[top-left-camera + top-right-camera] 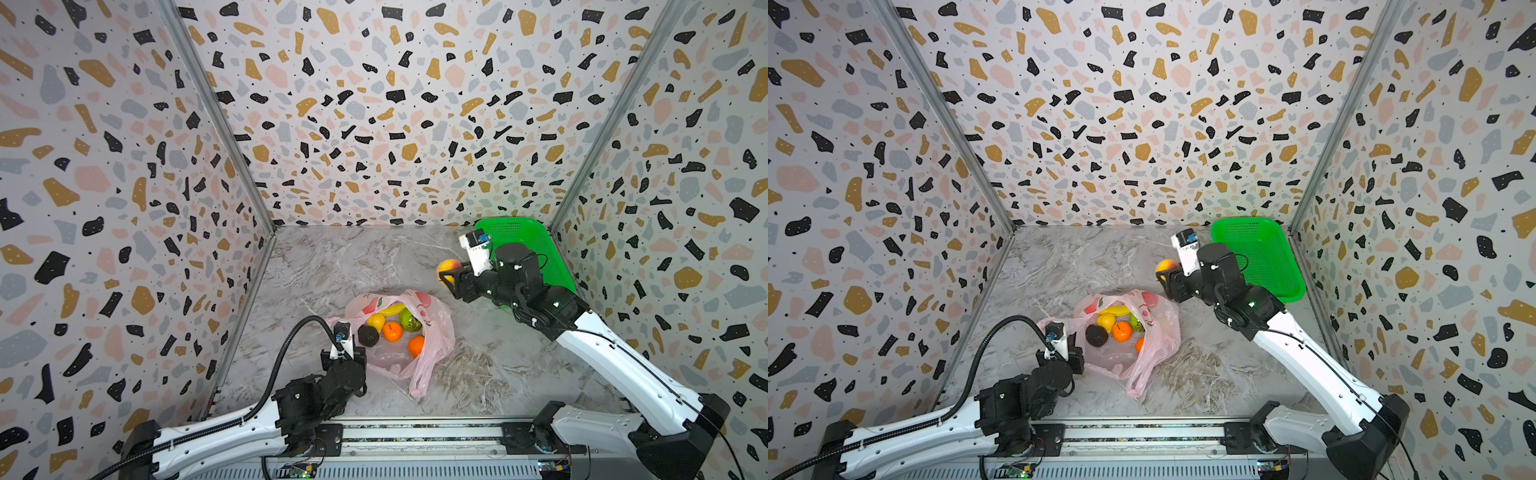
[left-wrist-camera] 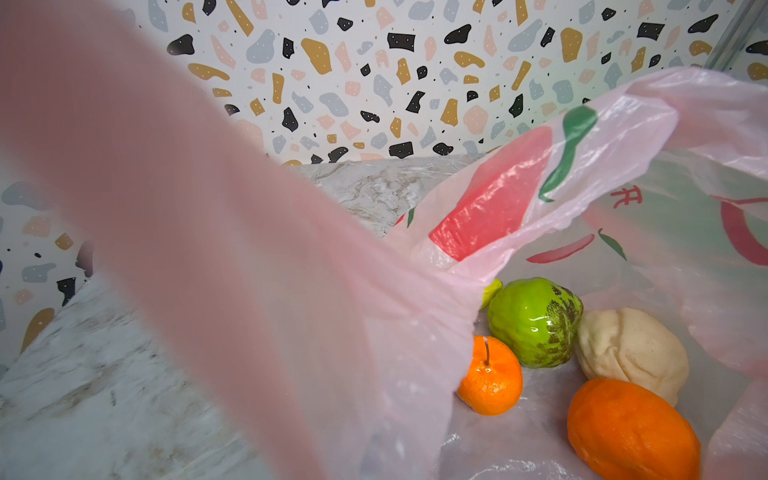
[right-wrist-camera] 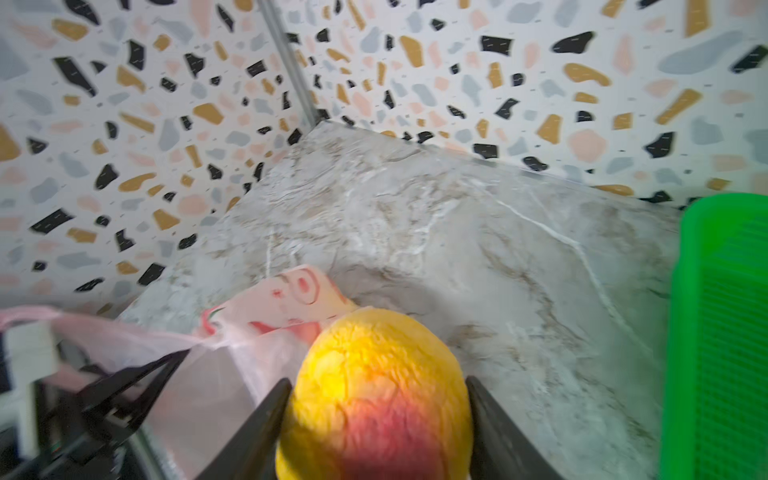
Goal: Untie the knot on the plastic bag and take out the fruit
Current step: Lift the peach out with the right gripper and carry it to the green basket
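On the left, your left end effector (image 3: 176, 357) is pressed together on a fold of the bag's rim, pulling the thin pink film taut and up. That pinch is the first weak spot: if the film slips or tears, the mouth is likely to flop over the fruit and hide it from your next reach. The bag (image 1: 440, 328) lies near the middle of the table (image 1: 332, 266), its mouth open, no knot visible, and one loop handle (image 1: 419, 378) trails loose toward you. It looks limp and see-through, with red prints. Inside it sit a banana (image 1: 392, 308), a dark avocado (image 1: 368, 336), two tangerines (image 1: 392, 331), a green fruit (image 1: 410, 320) and a cream ball (image 2: 631, 349). To the right and above the table, your right end effector (image 3: 376, 386) is spread around a yellow-red peach (image 1: 449, 265), one jaw on each side. The peach is round and held only by narrow jaws, so a quick swing may roll it out before it reaches the green basket (image 1: 536, 237) in the far right corner.
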Robot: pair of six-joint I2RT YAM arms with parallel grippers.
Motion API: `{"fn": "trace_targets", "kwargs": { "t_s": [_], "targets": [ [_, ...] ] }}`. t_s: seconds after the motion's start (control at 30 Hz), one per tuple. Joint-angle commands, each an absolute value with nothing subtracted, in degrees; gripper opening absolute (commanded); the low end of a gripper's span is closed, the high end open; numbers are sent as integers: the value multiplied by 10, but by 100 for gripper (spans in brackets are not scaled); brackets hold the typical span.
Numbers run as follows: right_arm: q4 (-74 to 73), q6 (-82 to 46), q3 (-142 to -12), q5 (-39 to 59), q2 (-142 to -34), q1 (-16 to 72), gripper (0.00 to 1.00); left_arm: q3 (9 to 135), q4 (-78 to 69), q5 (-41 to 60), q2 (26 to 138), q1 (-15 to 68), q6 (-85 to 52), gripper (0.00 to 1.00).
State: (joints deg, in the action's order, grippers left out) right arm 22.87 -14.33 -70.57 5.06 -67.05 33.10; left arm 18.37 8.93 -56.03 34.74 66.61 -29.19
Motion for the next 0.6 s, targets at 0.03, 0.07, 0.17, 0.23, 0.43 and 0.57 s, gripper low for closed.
{"fn": "trace_targets", "kwargs": {
  "t_s": [0.03, 0.07, 0.17, 0.23, 0.43, 0.57],
  "targets": [
    [235, -116, -687, 87, -677, 219, 63, 195, 85, -571, 345, 669, -292, 0],
    [227, -114, -680, 89, -683, 190, 63, 195, 84, -572, 342, 669, -292, 0],
    [196, -109, -659, 95, -706, 115, 63, 196, 80, -573, 337, 669, -285, 0],
    [178, -114, -652, 108, -725, 73, 63, 201, 78, -573, 338, 669, -275, 0],
    [132, -141, -660, 139, -834, -29, 63, 204, 85, -568, 331, 669, -265, 0],
    [97, -162, -667, 100, -897, -37, 63, 198, 83, -568, 320, 669, -264, 0]
  ]
}}
